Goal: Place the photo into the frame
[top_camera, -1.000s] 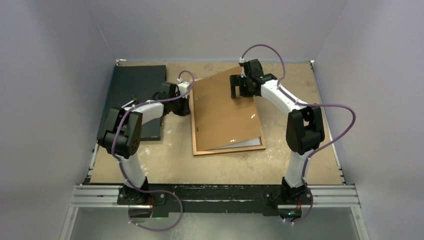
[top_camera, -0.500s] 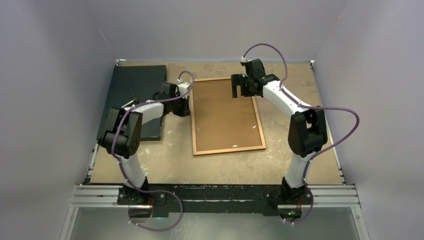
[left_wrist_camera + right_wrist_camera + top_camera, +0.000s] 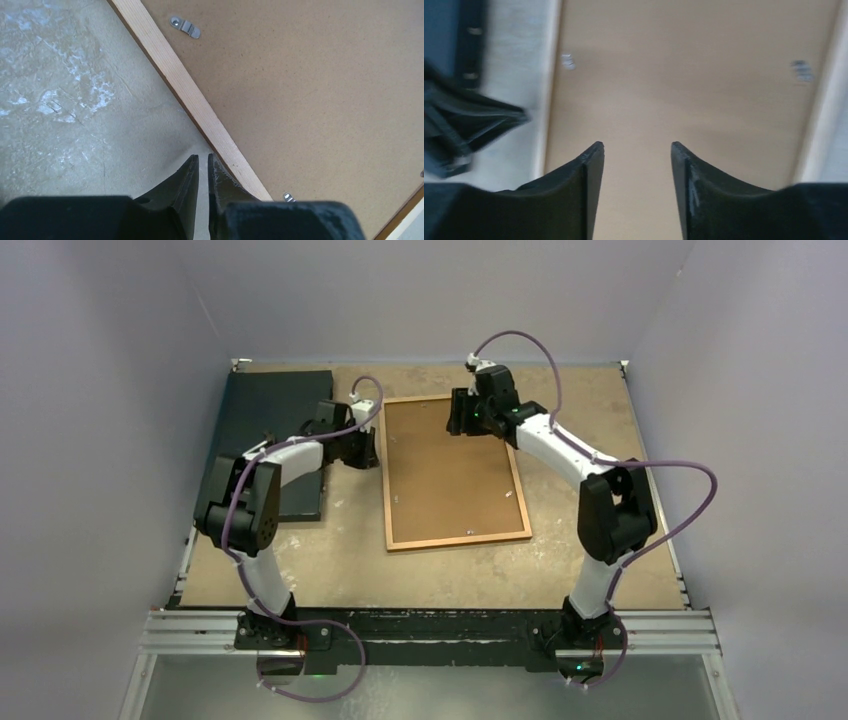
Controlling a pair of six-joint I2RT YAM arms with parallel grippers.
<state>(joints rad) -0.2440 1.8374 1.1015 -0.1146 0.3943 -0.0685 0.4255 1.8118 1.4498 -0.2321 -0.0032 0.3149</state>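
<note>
**Left arm**: white links with dark joints. The elbow is raised over the near left, and the forearm stretches forward and to the right with the wrist low.

**Left claw**: two dark tapered fingers point downward. The tips are almost together with only a thin slit between them, and nothing is in the slit.

**Right arm**: same build. The elbow is raised at the right, and the forearm reaches forward and to the left.

**Right claw**: the fingers stand clearly apart and point down, with nothing between them. The wrist view is blurred.
</note>
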